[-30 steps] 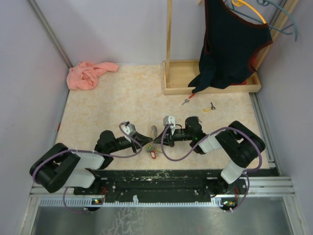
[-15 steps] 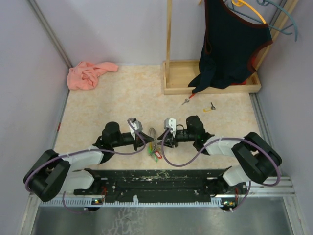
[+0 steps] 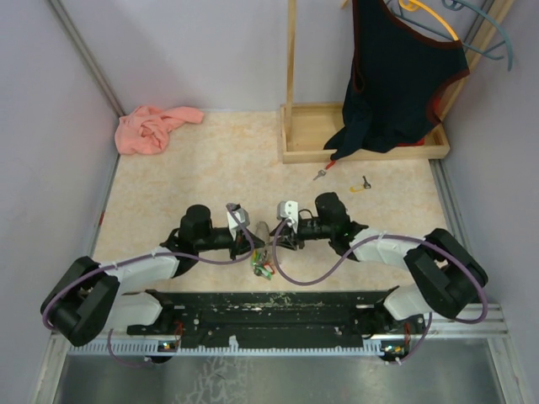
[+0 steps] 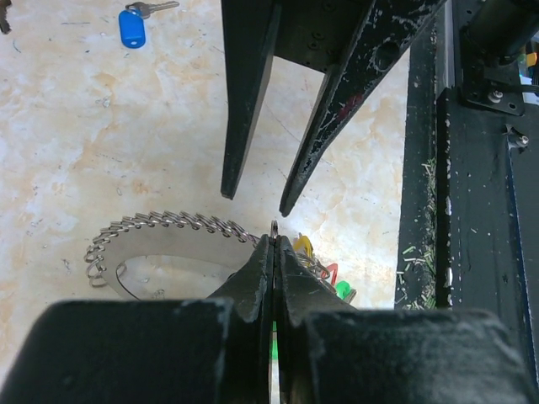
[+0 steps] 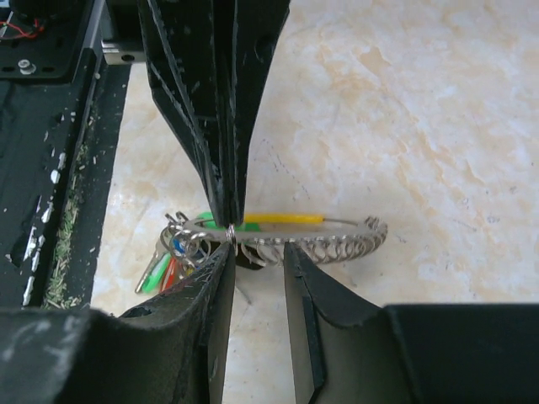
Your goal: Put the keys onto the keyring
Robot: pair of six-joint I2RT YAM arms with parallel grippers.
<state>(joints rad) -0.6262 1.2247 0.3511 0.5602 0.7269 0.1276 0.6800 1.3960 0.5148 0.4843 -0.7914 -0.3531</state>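
My left gripper (image 4: 274,244), pinched on the keyring (image 4: 160,223), and my right gripper (image 5: 257,249), jaws parted, sit nose to nose near the front edge with almost no gap between them. The black rail (image 3: 269,305) runs just behind them, closing the near side. Ahead I have bare table (image 3: 210,168), passable up to the pink cloth (image 3: 156,126) at far left. At far right the wooden stand (image 3: 370,151) and its hanging dark garment (image 3: 404,76) bar the way, with a red key (image 3: 320,174) and a yellow key (image 3: 360,185) lying just before it.
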